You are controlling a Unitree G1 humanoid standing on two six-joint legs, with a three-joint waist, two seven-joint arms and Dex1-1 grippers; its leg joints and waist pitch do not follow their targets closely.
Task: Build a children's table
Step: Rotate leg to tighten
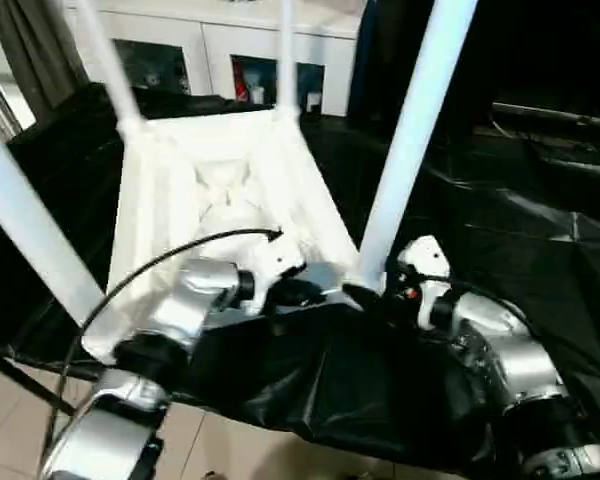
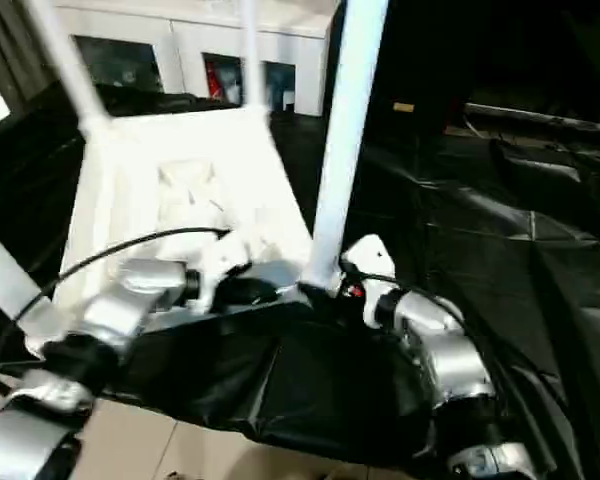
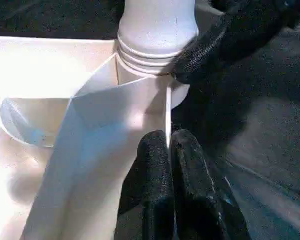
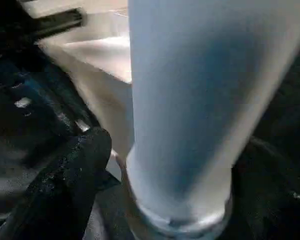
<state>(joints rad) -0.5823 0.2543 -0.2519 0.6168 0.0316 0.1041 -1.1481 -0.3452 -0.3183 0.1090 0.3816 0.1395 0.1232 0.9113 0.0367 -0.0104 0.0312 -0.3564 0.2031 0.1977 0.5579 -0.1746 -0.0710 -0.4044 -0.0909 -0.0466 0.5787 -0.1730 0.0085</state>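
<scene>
The children's table top (image 1: 220, 190) lies upside down on a black-covered bench, its ribbed underside facing up. Several white legs stand in its corner sockets: near right (image 1: 410, 140), near left (image 1: 30, 230), far left (image 1: 110, 60) and far right (image 1: 286, 50). My left gripper (image 3: 169, 150) is shut on the thin rim of the top, right beside the near right socket (image 3: 155, 60). My right gripper (image 4: 175, 190) stands open around the base of the near right leg (image 4: 190, 100). One black finger (image 4: 70, 185) is a little off the tube.
Black sheeting (image 1: 310, 380) covers the bench and hangs over its front edge. Tiled floor (image 1: 10, 400) shows below at the near left. A white cabinet (image 1: 230, 50) stands behind the bench, and dark furniture (image 1: 540, 110) at the far right.
</scene>
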